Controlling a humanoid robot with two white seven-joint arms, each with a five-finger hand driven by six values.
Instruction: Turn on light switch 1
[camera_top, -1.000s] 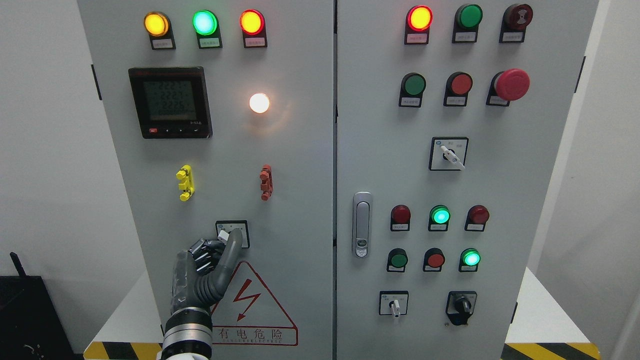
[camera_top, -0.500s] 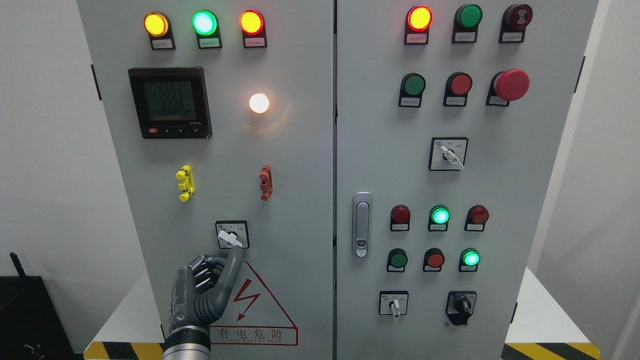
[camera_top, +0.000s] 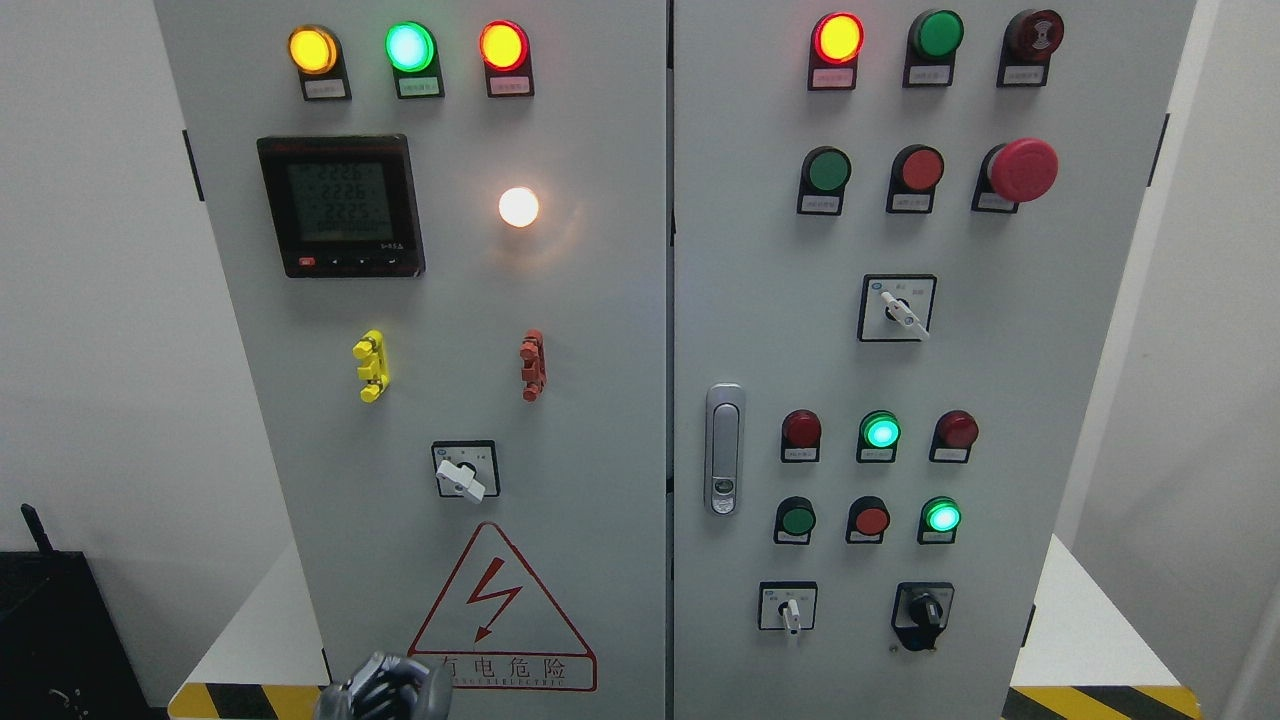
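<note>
Grey cabinet (camera_top: 560, 330) is seen head-on; switch (camera_top: 463, 478) sits low on left door, lever pointed down-right, lamp (camera_top: 519, 207) lit. Left hand (camera_top: 385, 692) is at bottom edge, well below switch, finger state unclear.

The light switch (camera_top: 465, 470) is a small rotary selector on a square black-framed plate, on the lower part of the left cabinet door. Its white handle is tilted, with the end pointing to the lower right. The round lamp (camera_top: 518, 207) higher on the same door glows warm white.

Warning triangle (camera_top: 500, 610) reading 有电危险, meter display (camera_top: 340, 205) digits near 222
</note>
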